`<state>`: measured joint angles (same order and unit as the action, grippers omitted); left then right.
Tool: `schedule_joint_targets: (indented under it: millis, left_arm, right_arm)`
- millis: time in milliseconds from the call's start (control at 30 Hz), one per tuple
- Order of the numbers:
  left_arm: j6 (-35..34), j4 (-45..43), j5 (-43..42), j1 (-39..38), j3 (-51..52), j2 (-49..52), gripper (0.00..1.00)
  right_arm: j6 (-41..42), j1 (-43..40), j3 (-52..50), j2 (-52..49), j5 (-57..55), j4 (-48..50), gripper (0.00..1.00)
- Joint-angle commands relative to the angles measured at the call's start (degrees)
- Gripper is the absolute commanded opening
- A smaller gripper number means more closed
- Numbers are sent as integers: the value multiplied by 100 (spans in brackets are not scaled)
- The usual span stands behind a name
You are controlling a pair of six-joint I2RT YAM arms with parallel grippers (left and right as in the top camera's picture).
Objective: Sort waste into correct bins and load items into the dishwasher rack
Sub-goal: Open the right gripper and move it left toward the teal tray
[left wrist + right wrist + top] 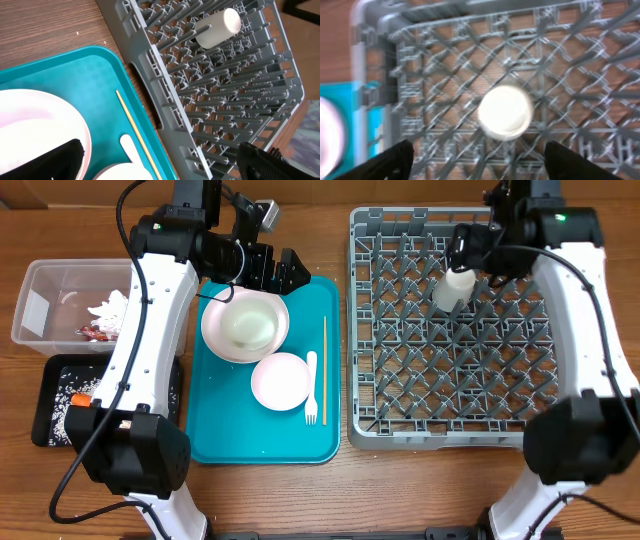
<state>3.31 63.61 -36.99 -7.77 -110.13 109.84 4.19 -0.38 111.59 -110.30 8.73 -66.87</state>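
Brown wood-grain tabletop beneath everything. On the right half, the grey dishwasher rack point(450, 395), lattice floor and rows of upright pegs; in its far rows, about midway across, the white cup point(453, 288), standing among the pegs with its closed end up. Directly above that cup, the right claw point(479, 146): jaws spread wide, one dark finger point(390, 160) at each lower corner of the wrist view, cup centred in the gap well below, touched by neither, nothing gripped. Same story from the left wrist: cup alone on the pegs, no finger on it. Left of the rack, the teal tray point(230, 440), carrying a round plate point(212, 335) with the small white bowl point(250, 323) sitting in it, and a small pink plate point(280, 380) nearer the front. Beside those, the white plastic fork point(311, 385) and the thin wooden chopstick point(324, 370), lying side by side near the tray's right rim. Over the tray's far right corner, the left claw point(280, 272): jaws fully apart, empty, hovering clear of plate and bowl. At the far left, the clear tub point(30, 305) with the crumpled white napkin point(108, 308) and red wrapper point(93, 332) inside. Just in front of it, the black tray point(50, 430), holding white rice grains point(78, 395).
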Motion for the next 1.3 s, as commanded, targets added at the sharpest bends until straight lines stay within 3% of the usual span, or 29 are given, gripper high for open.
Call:
schedule_joint_targets:
  millis: [0, 300, 567, 800, 967, 1067, 1267]
  left_arm:
    - [33, -2, 20, -13, 20, 44, 100]
    - [33, -2, 20, -13, 20, 44, 100]
    - [33, -2, 20, -13, 20, 44, 100]
    - [33, -42, 66, -13, 20, 44, 100]
    - [-271, -87, 1093, 76, 20, 42, 100]
    - [-680, -111, 1615, 308, 20, 42, 100]
    - [-1029, -109, 1659, 1104, 20, 42, 100]
  right_arm:
    - [-15, 24, 179, 356, 1062, -533, 84]
    - [-92, 520, -13, 356, 1305, -1792, 85]
    - [-269, 1088, -63, 356, 1497, -2284, 84]
    - [-249, 1753, -63, 356, 1493, -2302, 84]
    - [-186, 2315, -66, 356, 1493, -2245, 82]
    - [-37, 2640, -66, 356, 1486, -2098, 82]
    - [503, 3311, -153, 356, 966, -1532, 82]
